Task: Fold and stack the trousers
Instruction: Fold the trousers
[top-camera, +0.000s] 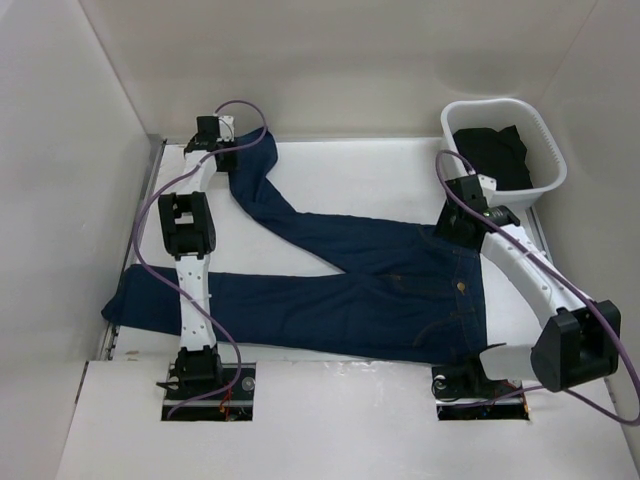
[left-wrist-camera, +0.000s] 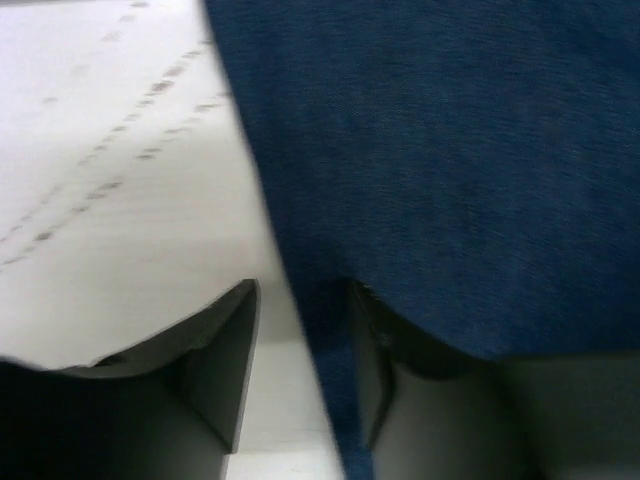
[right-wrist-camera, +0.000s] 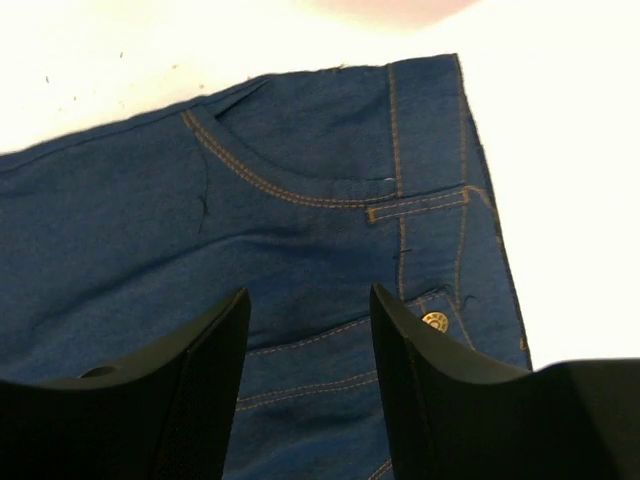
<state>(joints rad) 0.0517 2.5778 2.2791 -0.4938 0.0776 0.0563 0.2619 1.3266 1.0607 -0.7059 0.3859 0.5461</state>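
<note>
Trousers lie flat on the tabletop for folding. Left tool, half-open, straddles a leg's edge, seemingly to pinch it; right tool hovers open, empty, over the waistband.

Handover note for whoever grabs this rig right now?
Left tool: open, jaws either side of the far leg's edge near its end, not clamped.
Right tool: open over the waistband, holding nothing.
Trousers: spread flat, legs splayed left, waist right.
White basket, far right: holds a dark garment.
Done: no fold visible.
Left: every fold, then the stacking.
</note>
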